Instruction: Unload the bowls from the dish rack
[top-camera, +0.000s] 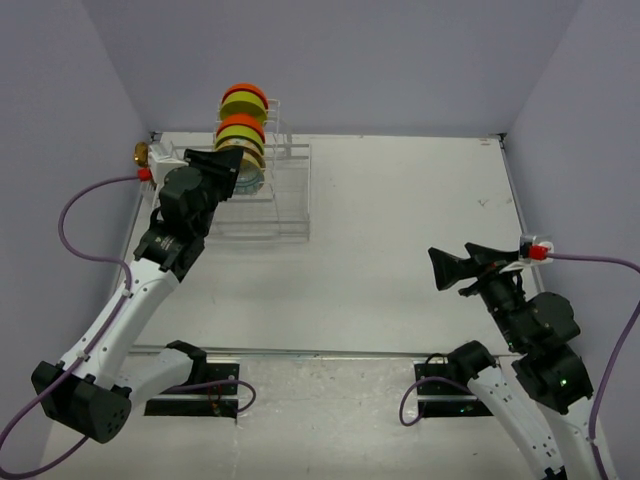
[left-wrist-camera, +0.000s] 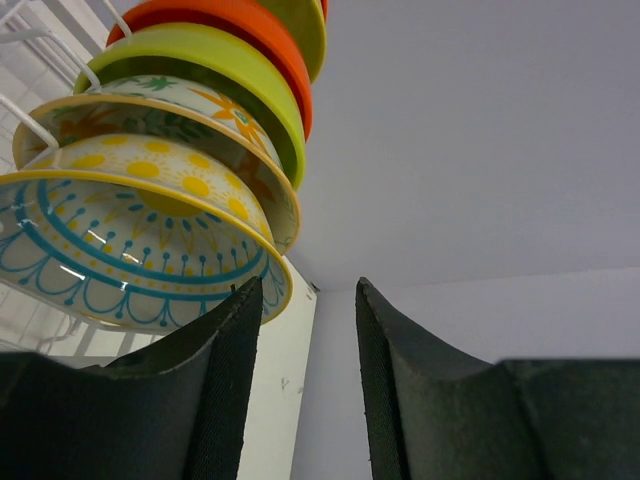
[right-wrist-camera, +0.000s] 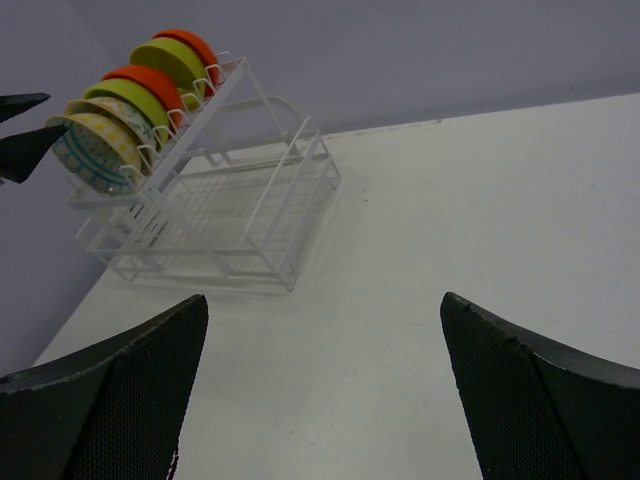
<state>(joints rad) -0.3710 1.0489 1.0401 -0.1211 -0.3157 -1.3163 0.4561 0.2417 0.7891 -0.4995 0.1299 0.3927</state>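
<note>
The left claw (left-wrist-camera: 305, 292) is released, its two dark fingers (left-wrist-camera: 225, 380) parted by a narrow gap at the bottom centre of its wrist view. No bowl is between them. The rim of the front bowl (left-wrist-camera: 140, 240), white with teal arcs and yellow dots, sits right at the tip of the finger on the left of the frame. Whether it touches cannot be told. The claw is probably aligned this way so the fingers can straddle that thin rim, one inside and one outside.

Behind the front bowl, running toward the top of the frame, the bowls stand on edge in a row. They are a second patterned bowl (left-wrist-camera: 170, 120), a lime-green bowl (left-wrist-camera: 200, 60) and an orange bowl (left-wrist-camera: 230, 20), then more behind. Each leans in its own slot of the dish rack (right-wrist-camera: 230, 210). The raised slotted section keeps them apart and tilted, so the front one is the only bowl with an exposed rim, and it is the sensible first pick.

In the overhead view the rack sits at the upper left of the surface (top-camera: 400, 220), close to the corner of the walls. All the bowls are in it, so unloading has not begun.

The right claw (right-wrist-camera: 318, 300) hangs spread wide and empty, well apart from the rack at the lower right of the overhead view. It appears to be kept clear of the left arm's reach.
</note>
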